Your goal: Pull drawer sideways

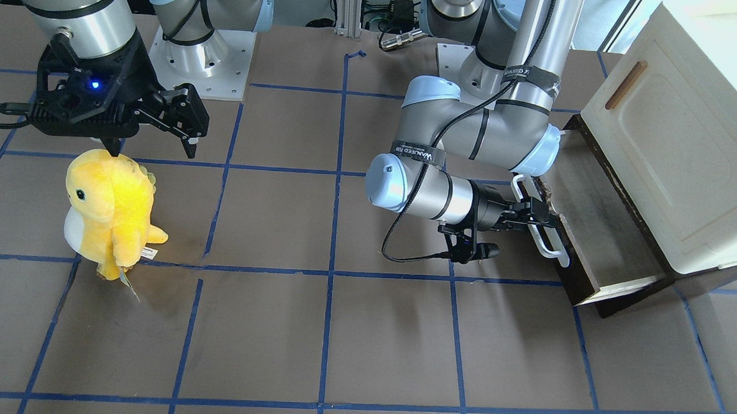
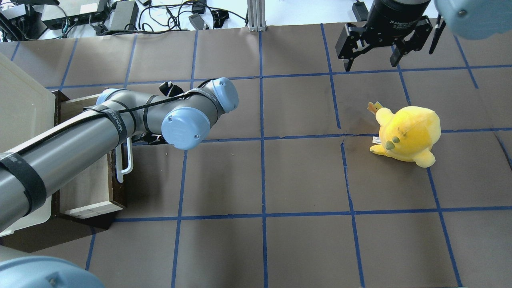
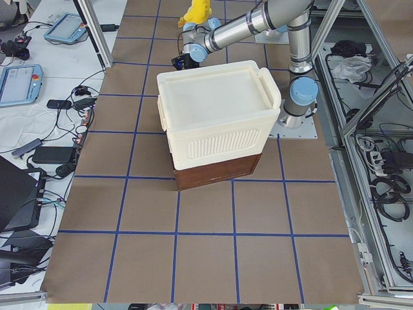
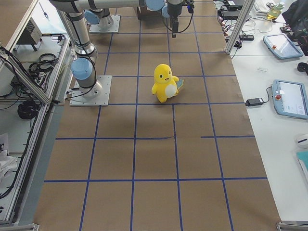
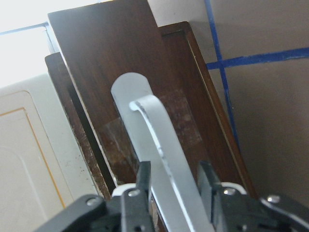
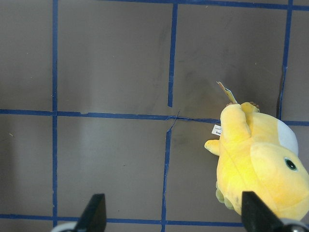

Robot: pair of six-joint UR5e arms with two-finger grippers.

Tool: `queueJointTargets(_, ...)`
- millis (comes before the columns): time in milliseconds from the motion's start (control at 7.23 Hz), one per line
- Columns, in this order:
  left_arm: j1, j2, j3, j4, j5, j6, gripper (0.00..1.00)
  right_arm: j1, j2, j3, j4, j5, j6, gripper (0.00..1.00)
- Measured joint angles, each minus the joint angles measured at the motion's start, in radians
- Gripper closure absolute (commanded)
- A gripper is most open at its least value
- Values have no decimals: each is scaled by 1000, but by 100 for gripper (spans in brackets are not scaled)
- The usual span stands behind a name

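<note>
Two pincers, two states: my left pincer point(image 1: 537, 217) was opening around the handle point(image 5: 154, 130) of the drawer point(image 1: 591, 229), partly out, my right pincer point(image 2: 370, 65) hung spread above the tabletop point(image 2: 304, 180).

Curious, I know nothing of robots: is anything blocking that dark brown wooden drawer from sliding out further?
Nothing visible does. The left gripper is letting go of the white bar handle of the dark brown wooden drawer, no object lies on the table before it, and the yellow plush toy stands far across.

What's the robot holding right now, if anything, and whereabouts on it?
The left gripper is opening around the white bar handle of the drawer, roughly mid-length. The right gripper is open and holds nothing.
</note>
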Motion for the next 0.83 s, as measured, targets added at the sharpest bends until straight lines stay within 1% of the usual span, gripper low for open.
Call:
queueJointTargets(415,8,2,16,14,-1,3,17,0,0,0,0,0,0,0)
queueJointTargets(553,12,4,36,31,-25,24,9,0,0,0,0,0,0,0)
queueJointTargets(692,14,14,75,63,-97,85,3,0,0,0,0,0,0,0)
queueJointTargets(830,15,39,125,96,-209,161,0,0,0,0,0,0,0,0)
